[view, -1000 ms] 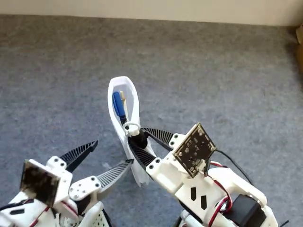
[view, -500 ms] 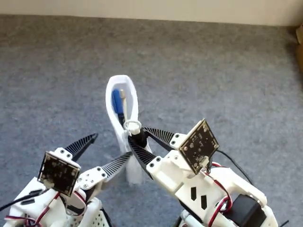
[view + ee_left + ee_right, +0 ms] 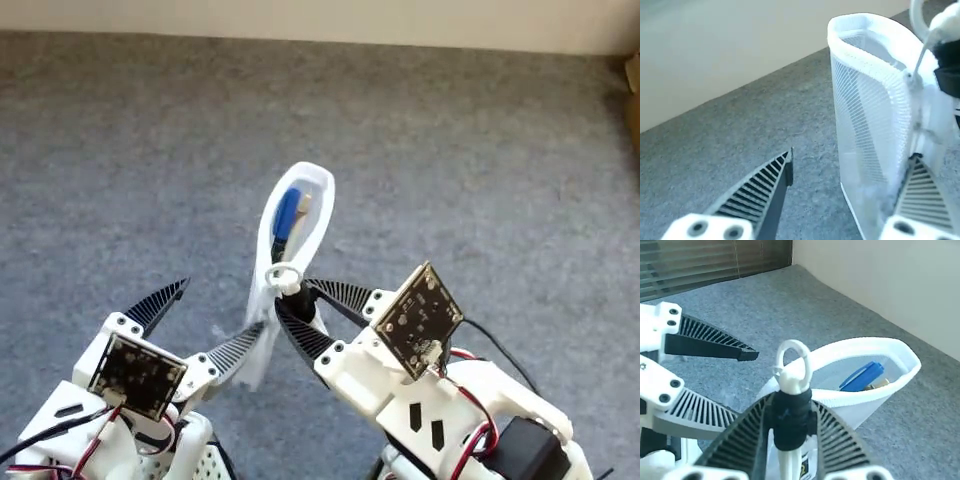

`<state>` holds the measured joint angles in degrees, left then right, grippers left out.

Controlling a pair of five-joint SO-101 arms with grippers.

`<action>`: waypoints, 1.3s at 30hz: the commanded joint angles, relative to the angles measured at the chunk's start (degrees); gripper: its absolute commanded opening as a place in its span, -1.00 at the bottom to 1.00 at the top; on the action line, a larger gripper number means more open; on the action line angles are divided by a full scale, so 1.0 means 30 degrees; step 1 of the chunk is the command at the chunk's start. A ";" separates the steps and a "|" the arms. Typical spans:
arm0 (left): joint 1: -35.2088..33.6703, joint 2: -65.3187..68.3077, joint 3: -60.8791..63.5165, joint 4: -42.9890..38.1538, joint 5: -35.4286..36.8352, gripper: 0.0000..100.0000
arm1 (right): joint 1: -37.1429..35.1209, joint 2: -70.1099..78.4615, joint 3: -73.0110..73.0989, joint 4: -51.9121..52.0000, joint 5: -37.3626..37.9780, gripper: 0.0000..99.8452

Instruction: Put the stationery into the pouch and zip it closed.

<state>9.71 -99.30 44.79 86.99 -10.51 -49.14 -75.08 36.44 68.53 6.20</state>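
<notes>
Over carpet: white mesh pouch, ring-topped pull in ribbed right claw.

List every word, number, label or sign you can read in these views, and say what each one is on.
No text can be read.
Small dark mark low on the pouch: too blurred to read.
Right camera board and left camera board: no legible print.
Blue pen inside the pouch: no print visible.
</notes>
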 commanded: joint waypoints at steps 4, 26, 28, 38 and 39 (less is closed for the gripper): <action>0.0015 0.0132 -0.2418 0.0967 0.0908 -0.31 | -0.0190 0.0718 0.0278 0.0484 0.0264 -0.99; 0.2007 0.0015 0.1744 -0.2256 0.3780 -0.36 | -0.1187 0.0571 0.0308 0.0659 0.0264 -0.99; 0.1187 -0.0015 0.1714 -0.2256 0.3751 -0.35 | -0.1187 0.0571 0.0308 0.0659 0.0293 -0.99; 0.0923 -0.0015 0.1744 -0.2198 0.2315 -0.36 | -0.1187 0.0571 0.0220 0.1568 0.0381 -0.99; 0.0923 -0.0015 0.1744 -0.2256 0.2315 -0.36 | -0.1216 0.0571 0.0249 0.1568 0.0381 -0.99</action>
<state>12.97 -99.21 50.15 81.80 -2.95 -52.75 -74.37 37.85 72.84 6.46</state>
